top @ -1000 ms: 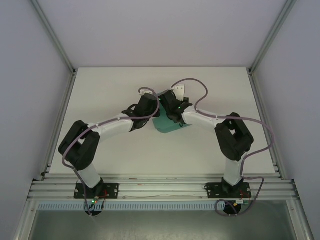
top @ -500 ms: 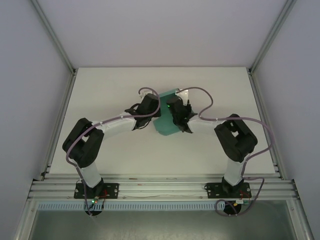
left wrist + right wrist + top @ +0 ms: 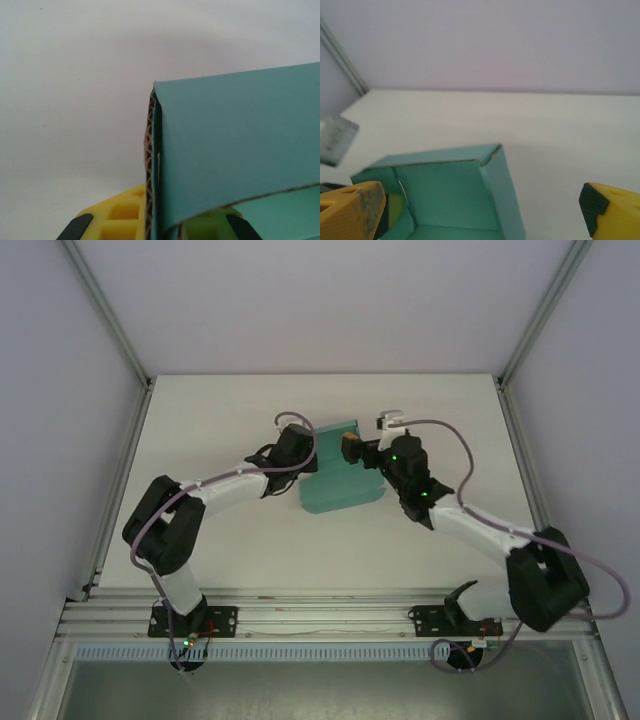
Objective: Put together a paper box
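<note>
While the overhead view merely sets the left gripper against the left edge of the paper box, its wrist camera shows the box's corrugated wall clamped between yellow fingers. The teal box sits midway across the white table, enclosed by pale walls and aluminium posts. At right, the right gripper hangs over the box's far right corner, fingers spread wide and empty, arm raised high.
</note>
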